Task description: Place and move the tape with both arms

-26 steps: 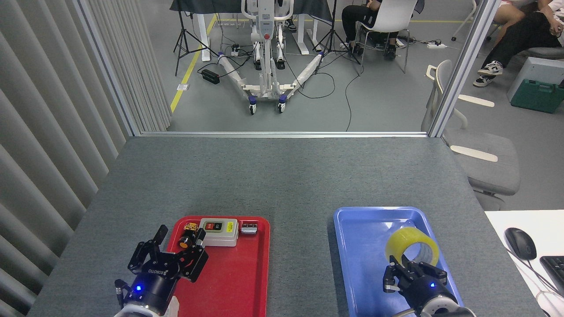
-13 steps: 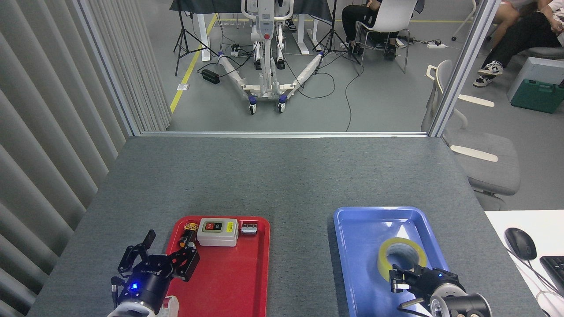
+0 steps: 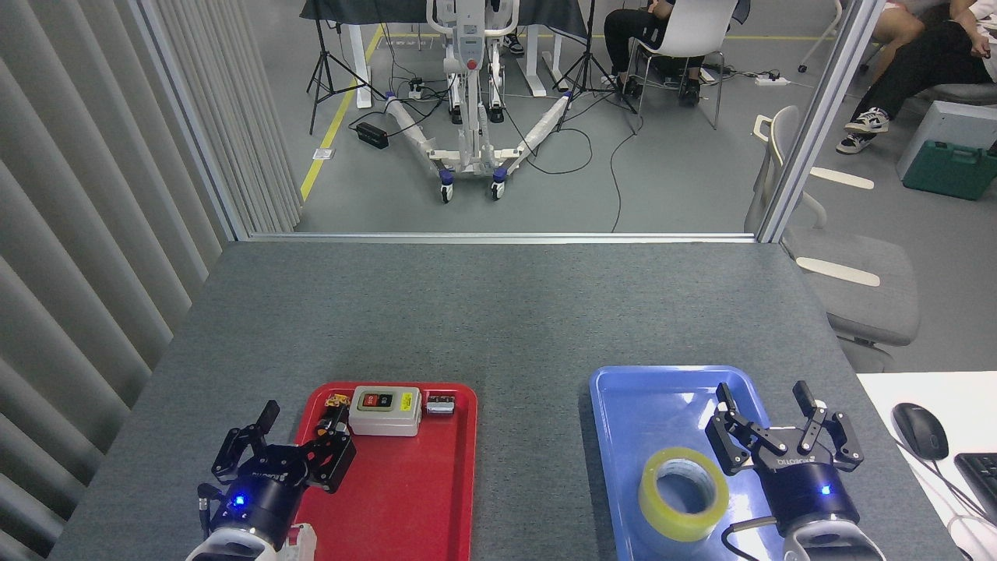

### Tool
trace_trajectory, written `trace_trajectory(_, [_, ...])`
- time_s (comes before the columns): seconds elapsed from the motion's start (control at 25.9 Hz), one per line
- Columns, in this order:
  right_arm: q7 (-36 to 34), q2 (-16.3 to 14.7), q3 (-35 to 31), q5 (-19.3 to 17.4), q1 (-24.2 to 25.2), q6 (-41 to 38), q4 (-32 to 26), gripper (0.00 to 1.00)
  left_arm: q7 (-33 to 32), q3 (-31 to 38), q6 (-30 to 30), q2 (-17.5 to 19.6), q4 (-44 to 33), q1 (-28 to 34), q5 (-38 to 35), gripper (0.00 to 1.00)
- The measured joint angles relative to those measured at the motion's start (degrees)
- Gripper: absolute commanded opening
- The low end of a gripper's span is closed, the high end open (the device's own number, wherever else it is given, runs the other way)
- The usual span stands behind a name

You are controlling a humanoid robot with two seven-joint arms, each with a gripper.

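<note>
Your right gripper (image 3: 767, 407) has let go of the tape (image 3: 683, 494) since a second ago and now stands wide open, empty, at its 2 o'clock. The roll lies flat in the blue tray (image 3: 639, 397). Your left gripper (image 3: 300, 427) hangs open, empty, over the red tray (image 3: 436, 499) edge.

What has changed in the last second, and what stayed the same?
The right gripper let go of the tape, which was upright and now lies flat in the blue tray, nearer the robot; the gripper stands open beside it. The left gripper drew back slightly. The red tray is unchanged.
</note>
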Motion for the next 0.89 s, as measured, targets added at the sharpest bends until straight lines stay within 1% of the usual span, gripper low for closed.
trace_trajectory(0.12, [-3.3,0.5,-0.3,0.6,0.7,-0.7,0.1,1.00,0.0,0.0,-0.1,0.0,0.1,0.0,0.4,1.00])
trace_trajectory(0.23, [-4.2,1.0,-0.6,0.9,1.2,-1.1,0.2,1.00,0.0,-0.1,-0.2,-0.1,0.1,0.2,0.6,1.00])
trace_trajectory(0.46, [-4.5,1.4,-1.4,0.9,1.6,-1.5,0.1,1.00,0.1,0.0,-0.2,-0.1,-0.3,0.3,0.6,1.00])
trace_trajectory(0.66, [-4.8,1.9,-1.6,0.9,2.0,-1.7,0.1,1.00,1.9,0.0,-0.2,0.0,-0.2,0.4,0.7,1.00])
trace_trajectory(0.89, [-4.2,2.2,-1.8,0.8,2.1,-2.5,0.1,1.00,2.3,-0.1,-0.3,0.4,0.4,0.5,0.7,1.00])
